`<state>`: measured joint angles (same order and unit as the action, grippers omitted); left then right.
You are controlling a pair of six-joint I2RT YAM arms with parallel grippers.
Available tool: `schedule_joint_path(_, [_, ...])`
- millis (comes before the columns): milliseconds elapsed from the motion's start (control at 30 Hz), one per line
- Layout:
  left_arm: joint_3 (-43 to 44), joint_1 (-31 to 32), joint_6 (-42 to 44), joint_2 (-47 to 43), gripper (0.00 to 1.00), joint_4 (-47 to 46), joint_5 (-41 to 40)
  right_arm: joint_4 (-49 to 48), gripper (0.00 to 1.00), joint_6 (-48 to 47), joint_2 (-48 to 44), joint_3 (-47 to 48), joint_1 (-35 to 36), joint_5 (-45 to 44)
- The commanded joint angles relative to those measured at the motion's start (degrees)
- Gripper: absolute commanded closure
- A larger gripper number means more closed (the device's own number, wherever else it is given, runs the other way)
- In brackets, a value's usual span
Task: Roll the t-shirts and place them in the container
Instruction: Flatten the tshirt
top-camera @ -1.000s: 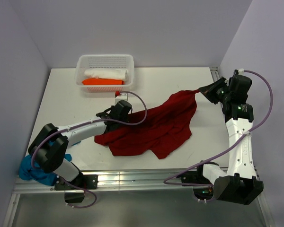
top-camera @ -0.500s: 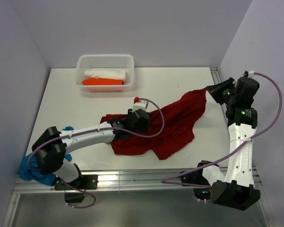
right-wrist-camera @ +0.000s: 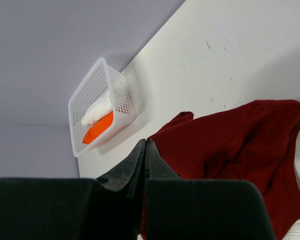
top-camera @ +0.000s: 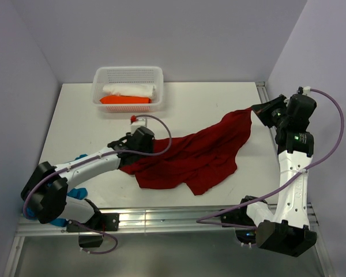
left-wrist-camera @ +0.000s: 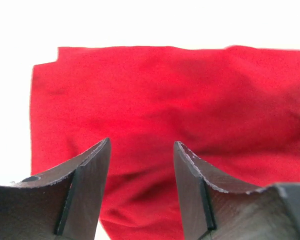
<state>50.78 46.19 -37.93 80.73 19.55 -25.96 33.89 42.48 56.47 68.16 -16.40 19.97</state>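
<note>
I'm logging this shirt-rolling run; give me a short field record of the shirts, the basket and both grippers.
worked item: dark red cloth t-shirt, crumpled on the white table
left gripper: open, over the shirt's left edge, holding nothing
right gripper: shut on the shirt's far right corner
basket: white perforated plastic basket, far left, holds orange shirt and white shirt
waiting: teal-blue cloth shirt, near left, under the left arm

Dark red t-shirt (top-camera: 202, 156), white perforated basket (top-camera: 128, 68)

One dark red t-shirt (top-camera: 202, 153), one teal-blue t-shirt (top-camera: 76, 193), one orange t-shirt (top-camera: 124, 100), one white t-shirt (top-camera: 130, 90) (four altogether); one basket (top-camera: 128, 74) far left.
</note>
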Motion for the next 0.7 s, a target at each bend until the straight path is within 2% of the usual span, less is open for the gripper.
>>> schedule_joint_path(0, [-3.7,-7.1,-2.8,-5.8,0.42,-0.3,2.7,-2.7,1.0,0.1,-1.0,0.3,-0.6,0.7])
schedule_joint_path(300, [-7.2,-13.6,-3.6,-9.6,0.44,-0.7,7.7,-3.4,1.0,0.3,-1.1,-0.7,-0.5,1.4])
schedule_joint_path(533, [-8.6,-14.8,-3.0,-8.6,0.53,-3.6,13.9,-3.7,1.0,0.4,-1.1,-1.1,-0.6,1.7])
schedule_joint_path(667, [-8.9,-14.9,-3.2,-6.5,0.53,-4.8,16.5,-3.8,1.0,0.3,-1.1,-1.3,-0.5,1.7])
